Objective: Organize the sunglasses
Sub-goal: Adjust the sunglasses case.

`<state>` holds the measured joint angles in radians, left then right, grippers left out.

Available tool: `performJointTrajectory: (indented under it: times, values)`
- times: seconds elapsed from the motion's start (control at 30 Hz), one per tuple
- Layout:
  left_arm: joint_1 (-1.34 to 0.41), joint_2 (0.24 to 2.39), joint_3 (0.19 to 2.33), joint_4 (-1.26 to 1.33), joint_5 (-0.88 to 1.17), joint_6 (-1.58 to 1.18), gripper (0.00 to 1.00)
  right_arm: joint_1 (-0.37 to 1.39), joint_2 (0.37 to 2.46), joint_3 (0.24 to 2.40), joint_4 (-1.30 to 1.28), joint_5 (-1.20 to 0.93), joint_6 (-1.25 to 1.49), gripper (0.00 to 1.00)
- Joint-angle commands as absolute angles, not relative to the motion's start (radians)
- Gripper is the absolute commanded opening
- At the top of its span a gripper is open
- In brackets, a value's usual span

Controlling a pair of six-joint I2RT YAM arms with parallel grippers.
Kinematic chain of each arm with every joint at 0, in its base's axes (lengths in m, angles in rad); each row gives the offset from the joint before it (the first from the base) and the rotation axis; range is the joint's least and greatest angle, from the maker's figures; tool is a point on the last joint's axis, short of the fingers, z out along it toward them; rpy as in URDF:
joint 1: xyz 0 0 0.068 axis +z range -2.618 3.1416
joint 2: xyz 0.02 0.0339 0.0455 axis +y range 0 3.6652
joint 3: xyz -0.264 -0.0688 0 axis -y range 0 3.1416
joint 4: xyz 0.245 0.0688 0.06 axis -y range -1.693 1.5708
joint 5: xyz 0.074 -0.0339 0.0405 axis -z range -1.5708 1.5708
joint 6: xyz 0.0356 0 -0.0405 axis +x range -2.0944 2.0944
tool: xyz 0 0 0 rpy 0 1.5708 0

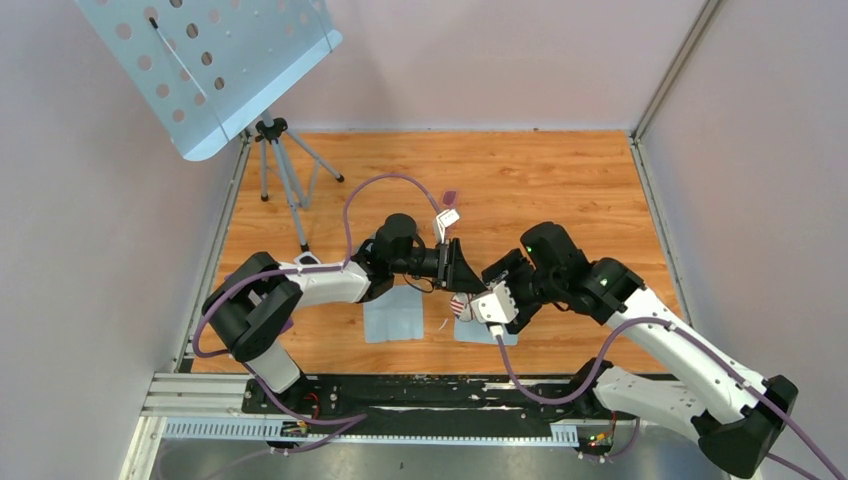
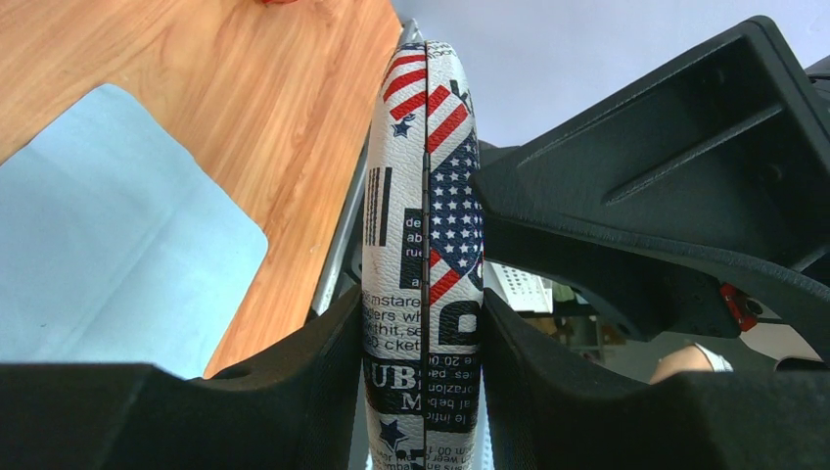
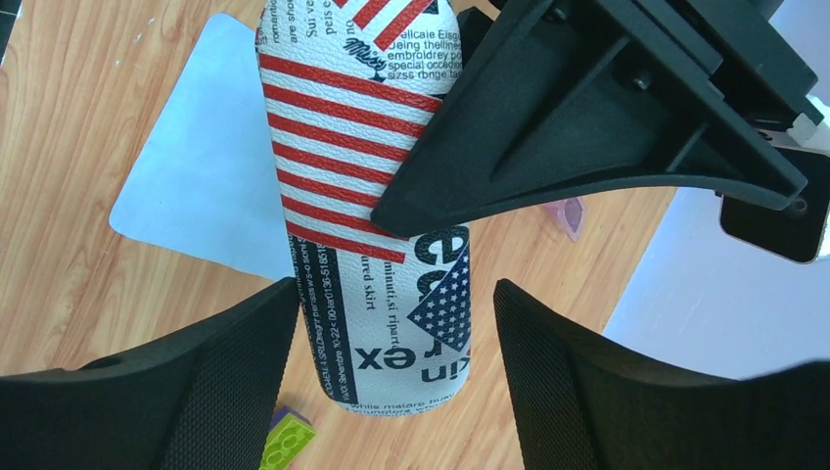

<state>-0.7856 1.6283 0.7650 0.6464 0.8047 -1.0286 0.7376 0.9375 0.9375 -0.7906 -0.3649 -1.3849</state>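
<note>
Two tools are meeting over the middle of the desk, around the flag-patterned case. The left tool is clamping the case edge-on, both fingers pressing its flat sides; the right tool is standing spread about the case's end — a gap is showing beside one finger, so it is gripping nothing. The sunglasses are lying on the bare wood in neither tool — only a pink-purple sliver is peeking past the left tool in the right wrist view. A pale blue cloth is lying left of the case.
</note>
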Motion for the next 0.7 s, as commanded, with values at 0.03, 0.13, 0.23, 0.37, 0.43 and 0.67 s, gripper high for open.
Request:
performJointTrajectory:
  times: [0.03, 0.13, 0.23, 0.37, 0.43, 0.67]
  values:
    - [-0.781, 1.621, 0.791, 0.684, 0.840, -1.035, 0.14, 0.771, 0.910, 0.928, -0.842, -0.322, -1.407, 0.76]
    - [-0.782, 1.632, 0.792, 0.719, 0.841, -1.061, 0.13, 0.784, 0.920, 0.918, -0.847, -0.295, -1.389, 0.80]
    - [-0.782, 1.637, 0.795, 0.733, 0.841, -1.074, 0.13, 0.789, 0.933, 0.916, -0.852, -0.282, -1.372, 0.81]
    - [-0.781, 1.640, 0.801, 0.727, 0.842, -1.072, 0.12, 0.795, 0.937, 0.917, -0.852, -0.288, -1.362, 0.72]
    - [-0.782, 1.641, 0.801, 0.727, 0.843, -1.072, 0.12, 0.798, 0.942, 0.923, -0.853, -0.290, -1.356, 0.65]
    - [-0.781, 1.632, 0.801, 0.723, 0.836, -1.059, 0.35, 0.801, 0.954, 0.942, -0.892, -0.306, -1.311, 0.38]
